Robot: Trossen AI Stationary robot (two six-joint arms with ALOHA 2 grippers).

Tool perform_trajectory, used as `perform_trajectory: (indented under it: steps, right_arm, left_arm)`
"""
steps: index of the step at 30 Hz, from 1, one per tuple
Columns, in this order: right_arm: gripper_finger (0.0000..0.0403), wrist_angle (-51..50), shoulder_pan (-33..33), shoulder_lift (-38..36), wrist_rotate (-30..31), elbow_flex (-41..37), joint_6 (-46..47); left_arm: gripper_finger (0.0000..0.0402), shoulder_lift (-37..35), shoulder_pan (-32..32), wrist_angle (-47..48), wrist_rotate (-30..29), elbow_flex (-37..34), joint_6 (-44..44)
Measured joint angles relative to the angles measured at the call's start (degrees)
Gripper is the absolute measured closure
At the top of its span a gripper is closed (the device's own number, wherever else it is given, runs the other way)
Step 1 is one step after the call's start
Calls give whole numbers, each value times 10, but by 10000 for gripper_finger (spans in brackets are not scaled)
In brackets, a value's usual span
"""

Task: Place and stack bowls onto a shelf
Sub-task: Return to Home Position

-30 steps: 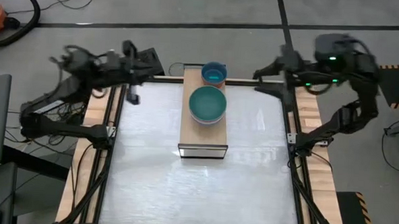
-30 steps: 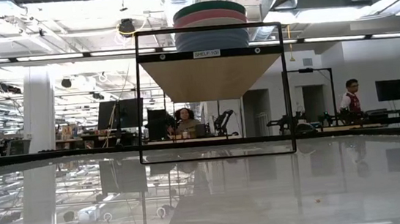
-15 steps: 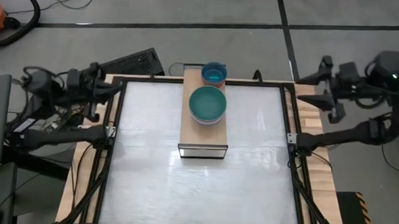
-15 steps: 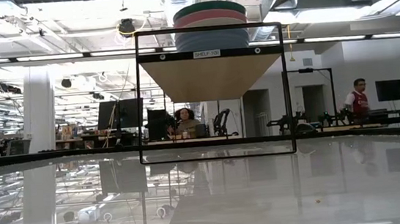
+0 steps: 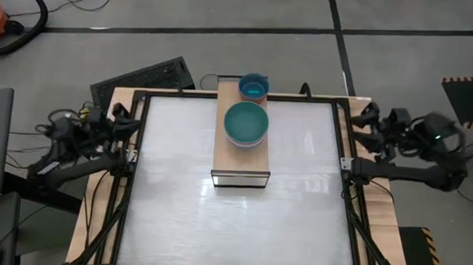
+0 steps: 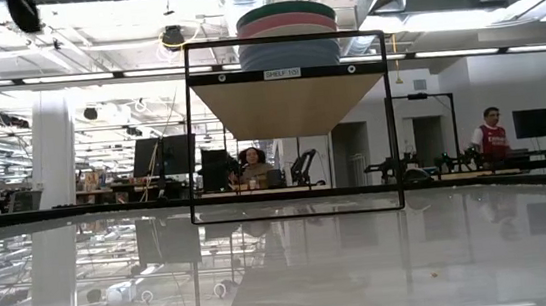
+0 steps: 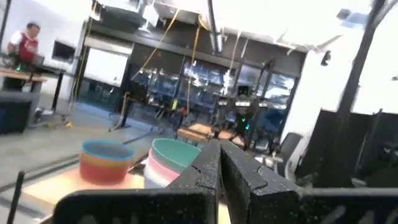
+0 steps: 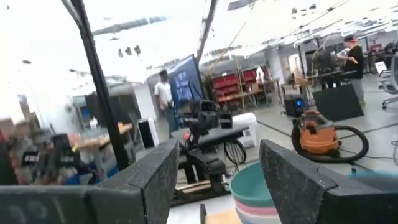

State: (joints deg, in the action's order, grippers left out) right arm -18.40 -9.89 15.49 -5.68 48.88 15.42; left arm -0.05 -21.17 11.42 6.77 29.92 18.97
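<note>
Shelf (image 5: 240,161) lying near-to-far, overhead shows cyan-topped stack (image 5: 254,88) at its far end, green-topped stack (image 5: 246,123) nearer, low view only the latter, left hand (image 7: 217,150) pressed together, right hand (image 8: 217,155) spread.

The shelf (image 5: 241,161) is a long, narrow light-wood board, raised, with a dark metallic front edge. 2 stacks of round plastic bowls stand upright on it, openings up. Near the shelf's middle is the larger stack of 3: the grey-blue bowl (image 6: 290,53) at the bottom, the pink bowl (image 6: 287,23) nested in it, and the dark green bowl (image 5: 246,122) on top. At the shelf's end opposite the front edge, just beside that stack, stands the smaller stack. The cyan bowl (image 5: 254,88) tops it and a red bowl (image 7: 102,169) shows beneath; the rest of it cannot be made out.
</note>
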Motion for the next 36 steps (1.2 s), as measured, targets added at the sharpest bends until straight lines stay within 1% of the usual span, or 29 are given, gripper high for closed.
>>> perform_trajectory:
  steps: [3,5,7,9,11,12,15,16,20,23,26,27,31,34,36]
  right_arm:
    - [154,51,-1,-63,13,-91,22]
    - [154,82,0,-108,22,-146,31]
    - [154,106,0,-155,27,-198,38]
    - [154,144,-2,-153,27,-237,47]
    - [154,130,0,-149,40,-257,48]
    - [154,149,0,-142,52,-263,49]
    - [154,172,0,-148,61,-306,61]
    - [154,185,0,-152,60,-321,56]
    - [154,268,1,-153,61,-368,48]
    - [154,306,0,-152,68,-419,49]
    - [154,382,0,-153,68,-466,55]
    - [154,391,1,-153,68,-481,59]
    - [154,349,1,-151,75,-484,68]
    - [154,348,0,-153,74,-484,37]
    - [154,347,0,-153,75,-484,14]
  left_arm:
    - [401,13,2,25,18,-22,1]
    - [401,22,2,-6,31,-38,-3]
    - [401,20,3,-20,31,-68,-2]
    - [401,13,3,-66,43,-96,3]
    - [401,4,5,-105,48,-124,14]
    - [401,2,6,-126,50,-139,20]
    - [401,4,16,-159,57,-187,36]
    - [401,4,20,-183,59,-201,39]
    - [401,3,44,-227,60,-256,51]
    - [401,3,68,-258,46,-291,60]
    - [401,4,97,-240,18,-293,53]
    - [401,5,108,-232,7,-293,46]
    - [401,3,151,-233,-42,-293,23]
    - [401,4,181,-224,-81,-293,9]
    - [401,3,198,-223,-96,-293,0]
